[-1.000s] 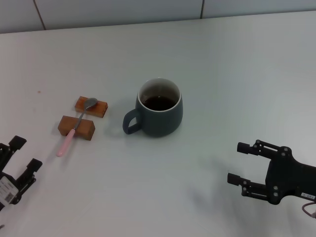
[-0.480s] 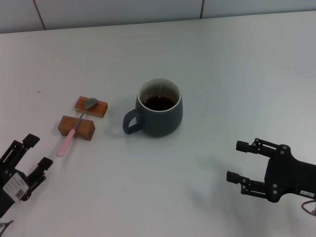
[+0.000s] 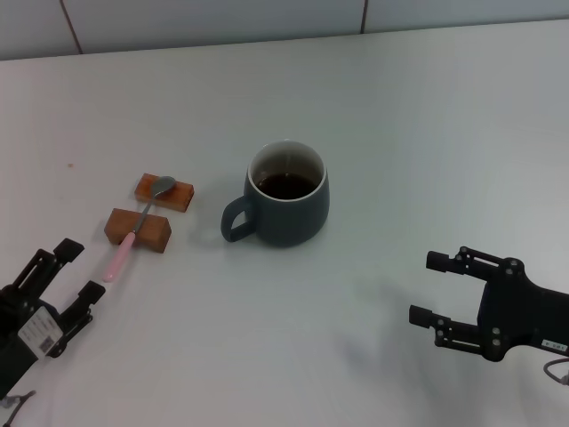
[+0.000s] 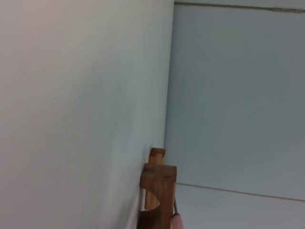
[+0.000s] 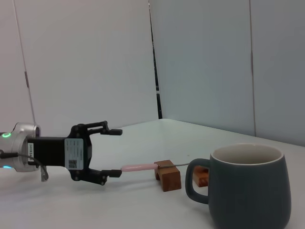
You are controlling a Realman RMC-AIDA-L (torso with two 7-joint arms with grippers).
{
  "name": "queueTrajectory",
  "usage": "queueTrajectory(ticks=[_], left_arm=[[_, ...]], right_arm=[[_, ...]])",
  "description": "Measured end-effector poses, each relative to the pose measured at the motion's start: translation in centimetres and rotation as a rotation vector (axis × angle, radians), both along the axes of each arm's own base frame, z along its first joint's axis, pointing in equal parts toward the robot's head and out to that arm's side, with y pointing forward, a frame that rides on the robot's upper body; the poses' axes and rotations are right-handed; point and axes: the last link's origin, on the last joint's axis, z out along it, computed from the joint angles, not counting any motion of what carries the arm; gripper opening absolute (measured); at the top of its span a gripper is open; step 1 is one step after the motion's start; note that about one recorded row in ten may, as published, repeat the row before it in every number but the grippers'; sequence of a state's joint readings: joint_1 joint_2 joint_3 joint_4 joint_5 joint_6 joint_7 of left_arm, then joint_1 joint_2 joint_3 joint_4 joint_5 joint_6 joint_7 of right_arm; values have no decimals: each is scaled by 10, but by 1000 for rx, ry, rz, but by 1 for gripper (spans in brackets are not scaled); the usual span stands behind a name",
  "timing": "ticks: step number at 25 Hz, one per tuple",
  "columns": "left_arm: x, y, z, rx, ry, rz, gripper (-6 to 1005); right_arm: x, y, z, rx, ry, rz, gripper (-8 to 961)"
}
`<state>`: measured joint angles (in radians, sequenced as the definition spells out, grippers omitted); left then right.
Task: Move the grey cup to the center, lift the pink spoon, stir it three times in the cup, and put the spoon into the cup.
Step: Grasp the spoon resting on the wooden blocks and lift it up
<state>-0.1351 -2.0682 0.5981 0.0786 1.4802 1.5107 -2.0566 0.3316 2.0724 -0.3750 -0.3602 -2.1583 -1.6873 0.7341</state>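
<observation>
The grey cup (image 3: 287, 193) with dark liquid stands near the table's middle, handle toward the left; it also shows in the right wrist view (image 5: 250, 186). The pink spoon (image 3: 132, 237) lies across two brown wooden blocks, bowl on the far one, pink handle end pointing to the near left. It shows in the right wrist view (image 5: 139, 167). My left gripper (image 3: 80, 271) is open, near the table's front left, its fingertips just short of the spoon's handle end. It also shows in the right wrist view (image 5: 114, 152). My right gripper (image 3: 428, 288) is open at the front right, apart from the cup.
Two small brown wooden blocks (image 3: 139, 229) (image 3: 164, 192) hold the spoon left of the cup; they show in the left wrist view (image 4: 157, 191). A tiled wall edge (image 3: 267, 18) runs along the table's back.
My left gripper has moved forward and to the right, toward the spoon's handle end. The right gripper has barely moved. Cup and spoon are unmoved.
</observation>
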Motion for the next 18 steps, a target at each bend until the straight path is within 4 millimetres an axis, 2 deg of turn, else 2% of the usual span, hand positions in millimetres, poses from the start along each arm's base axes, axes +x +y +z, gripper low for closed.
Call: queueTrajectory(ticks=[18], left_arm=[[5, 12, -9, -23, 15, -6, 759]], right_arm=[[-1, 5, 2, -4, -7, -4, 751]])
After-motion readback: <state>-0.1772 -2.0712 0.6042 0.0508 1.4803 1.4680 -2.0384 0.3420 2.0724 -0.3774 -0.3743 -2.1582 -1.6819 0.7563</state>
